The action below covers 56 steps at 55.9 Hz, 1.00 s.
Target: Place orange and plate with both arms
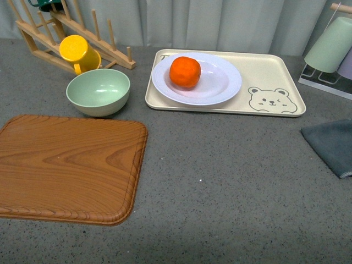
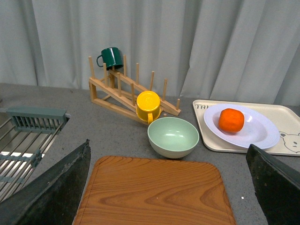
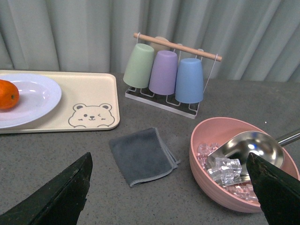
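Observation:
The orange (image 1: pixel 185 71) sits in the white plate (image 1: pixel 223 82), which rests on the beige bear tray (image 1: pixel 264 71) at the back of the table. Both also show in the left wrist view, the orange (image 2: pixel 231 120) on the plate (image 2: pixel 255 133), and at the edge of the right wrist view, the orange (image 3: pixel 7 94) on the plate (image 3: pixel 35 101). Neither arm shows in the front view. My left gripper (image 2: pixel 171 187) is open and empty above the wooden board (image 2: pixel 154 192). My right gripper (image 3: pixel 171 187) is open and empty above the grey cloth (image 3: pixel 143 154).
A pale green bowl (image 1: pixel 98 91), a yellow mug (image 1: pixel 80 52) and a wooden rack (image 1: pixel 49 30) stand at the back left. A wooden board (image 1: pixel 69 168) lies front left. A cup rack (image 3: pixel 166 72) and a pink bowl of ice (image 3: pixel 234 164) with a scoop stand right. A sink rack (image 2: pixel 23 140) lies far left.

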{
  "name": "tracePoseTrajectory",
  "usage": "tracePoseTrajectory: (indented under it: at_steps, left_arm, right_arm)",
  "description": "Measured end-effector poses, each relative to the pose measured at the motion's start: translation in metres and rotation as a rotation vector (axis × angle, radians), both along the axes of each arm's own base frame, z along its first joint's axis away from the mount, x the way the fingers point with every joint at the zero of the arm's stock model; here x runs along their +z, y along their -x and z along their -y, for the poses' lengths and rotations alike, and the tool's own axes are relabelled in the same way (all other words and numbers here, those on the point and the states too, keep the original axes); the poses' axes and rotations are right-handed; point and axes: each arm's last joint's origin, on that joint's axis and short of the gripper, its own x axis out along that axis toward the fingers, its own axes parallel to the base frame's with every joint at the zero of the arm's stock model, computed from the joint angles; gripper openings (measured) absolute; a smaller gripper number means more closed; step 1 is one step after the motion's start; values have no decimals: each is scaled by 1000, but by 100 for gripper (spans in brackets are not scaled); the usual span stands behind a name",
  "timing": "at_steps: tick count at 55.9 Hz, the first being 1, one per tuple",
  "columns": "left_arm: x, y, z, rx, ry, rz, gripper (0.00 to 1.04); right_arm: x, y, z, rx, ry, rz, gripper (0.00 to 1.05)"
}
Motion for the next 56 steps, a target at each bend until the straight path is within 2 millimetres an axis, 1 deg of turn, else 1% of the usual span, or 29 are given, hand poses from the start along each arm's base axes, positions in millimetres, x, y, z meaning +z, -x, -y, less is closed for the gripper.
tracePoseTrajectory:
  at_steps: [5, 7, 9, 11, 13, 17, 20, 21, 22, 24, 25, 28, 29, 36, 49, 53, 56]
  left_arm:
    - [0, 0, 0, 0, 0, 0, 98]
    - [0, 0, 0, 0, 0, 0, 98]
    - [0, 0, 0, 0, 0, 0, 98]
    - [0, 0, 0, 2, 0, 0, 98]
    - [0, 0, 0, 3, 0, 0, 98]
    - [0, 0, 0, 1, 0, 0, 98]
    - [0, 0, 0, 1, 0, 0, 98]
    - [0, 0, 0, 1, 0, 0, 98]
    - [0, 0, 0, 1, 0, 0, 98]
    - [0, 0, 0, 0, 0, 0, 98]
    - [0, 0, 0, 0, 0, 0, 98]
    - [0, 0, 0, 1, 0, 0, 98]
    - [0, 0, 0, 2, 0, 0, 98]
    - [0, 0, 0, 2, 0, 0, 98]
    - [0, 0, 0, 2, 0, 0, 98]
    - [0, 0, 0, 2, 0, 0, 98]
    - [0, 0, 0, 2, 0, 0, 98]
  right_arm:
    - [0, 0, 0, 0, -3, 0, 96]
    - [1, 1, 1, 28, -26, 23, 94]
    - [0, 1, 1, 107, -61, 61, 87]
    - [2, 3, 3, 179, -84, 102, 78]
    - [6, 5, 4, 206, -96, 137, 70]
    - [6, 5, 6, 216, -99, 141, 60]
    - [5, 5, 10, 246, -104, 134, 49]
    - [4, 5, 12, 243, -104, 133, 45]
    - [5, 5, 13, 239, -103, 134, 43]
    - [5, 5, 16, 215, -103, 136, 36]
    - [5, 5, 16, 211, -103, 136, 34]
    - [5, 5, 17, 201, -103, 137, 24]
    - [5, 5, 17, 203, -103, 137, 22]
    - [5, 5, 17, 208, -103, 137, 1]
    - [5, 5, 17, 206, -104, 138, 1]
    - [5, 5, 18, 205, -103, 138, 11]
    - [5, 5, 17, 206, -103, 138, 22]
